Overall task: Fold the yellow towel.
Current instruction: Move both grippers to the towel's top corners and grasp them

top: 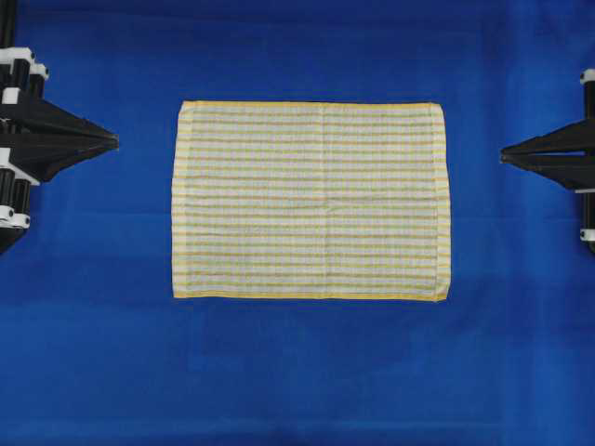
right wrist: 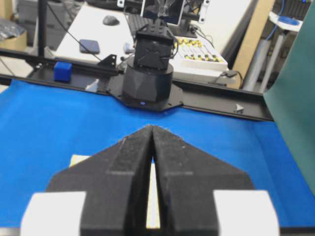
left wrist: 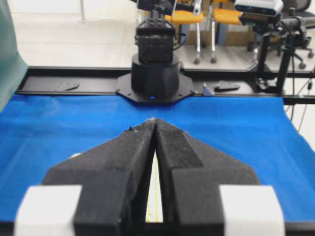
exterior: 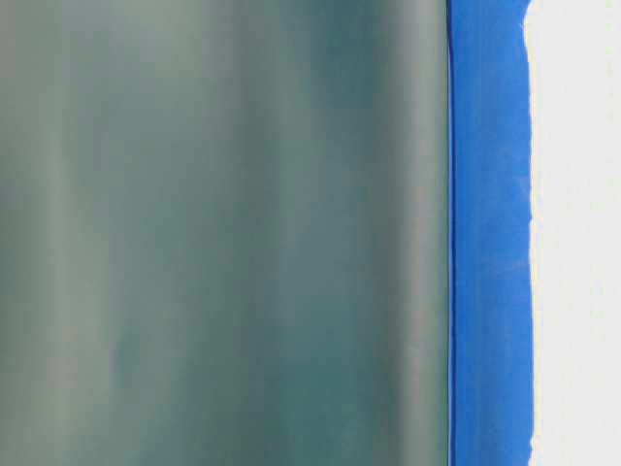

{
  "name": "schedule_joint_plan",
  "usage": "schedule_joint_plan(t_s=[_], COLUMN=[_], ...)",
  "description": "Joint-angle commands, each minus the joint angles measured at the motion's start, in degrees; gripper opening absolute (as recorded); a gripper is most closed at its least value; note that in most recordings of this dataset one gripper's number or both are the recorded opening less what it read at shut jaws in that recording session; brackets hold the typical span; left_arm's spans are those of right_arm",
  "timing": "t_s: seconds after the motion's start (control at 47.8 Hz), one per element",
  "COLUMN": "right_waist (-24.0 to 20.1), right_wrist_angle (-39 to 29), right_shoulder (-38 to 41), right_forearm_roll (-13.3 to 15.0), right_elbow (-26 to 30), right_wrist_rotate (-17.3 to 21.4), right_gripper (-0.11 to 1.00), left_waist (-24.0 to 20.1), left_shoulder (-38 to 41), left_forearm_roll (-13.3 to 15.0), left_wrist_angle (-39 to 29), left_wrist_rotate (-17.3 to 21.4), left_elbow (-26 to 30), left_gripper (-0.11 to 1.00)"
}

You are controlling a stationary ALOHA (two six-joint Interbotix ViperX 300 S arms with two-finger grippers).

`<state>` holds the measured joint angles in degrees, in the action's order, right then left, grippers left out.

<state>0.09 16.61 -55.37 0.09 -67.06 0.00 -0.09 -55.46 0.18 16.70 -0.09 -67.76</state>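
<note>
The blue table cover (top: 297, 372) is seen spread wide, and the yellow towel (top: 310, 200) is laid flat and fully open at its middle. The left gripper (top: 113, 140) and the right gripper (top: 503, 156) are parked well apart from the towel's short edges, their fingers pressed together on nothing. No fold is judged begun; opened fingers lowered onto the towel's corners would be called for next.
</note>
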Motion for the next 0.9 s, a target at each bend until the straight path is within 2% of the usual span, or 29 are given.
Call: schedule_joint_plan(t_s=[0.0, 0.188, 0.398, 0.565, 0.628, 0.67, 0.733, 0.795, 0.879], right_waist=[0.2, 2.5, 9.3, 13.9, 15.5, 16.7, 18.5, 20.1, 21.6], right_wrist_angle=[0.1, -6.0, -7.6, -7.8, -7.8, -7.6, -7.6, -7.4, -6.8], right_shoulder=[0.8, 4.1, 8.0, 13.3, 15.8, 17.6, 20.5, 23.8, 28.5], right_forearm_roll=[-0.2, -1.0, -3.6, -4.7, -5.4, -5.8, -6.2, -6.5, -6.6], right_elbow=[1.0, 2.6, 2.1, 2.0, 1.9, 1.8, 1.8, 1.8, 2.1], right_wrist_rotate=[0.2, 0.4, 0.4, 0.4, 0.4, 0.4, 0.4, 0.4, 0.3], right_gripper=[0.02, 0.02, 0.02, 0.02, 0.04, 0.12, 0.27, 0.47, 0.70], left_waist=[-0.1, -1.2, -7.3, -11.0, -11.7, -12.2, -13.1, -14.6, -16.5], left_shoulder=[0.9, 2.0, 6.0, 12.3, 15.0, 17.0, 19.8, 23.0, 26.9], left_forearm_roll=[2.2, 2.2, 2.3, 2.8, 2.8, 2.8, 2.9, 3.0, 3.0], left_wrist_angle=[-0.6, -1.3, -4.7, -3.3, -1.7, -0.6, 0.8, 2.2, 3.4], left_wrist_rotate=[0.7, 0.7, 0.1, -0.4, -0.5, -0.5, -0.6, -0.5, -0.6], left_elbow=[1.0, 0.7, 0.1, -1.1, -1.5, -1.7, -1.8, -1.8, -1.7], left_gripper=[0.01, 0.01, 0.01, 0.03, 0.13, 0.23, 0.42, 0.61, 0.82])
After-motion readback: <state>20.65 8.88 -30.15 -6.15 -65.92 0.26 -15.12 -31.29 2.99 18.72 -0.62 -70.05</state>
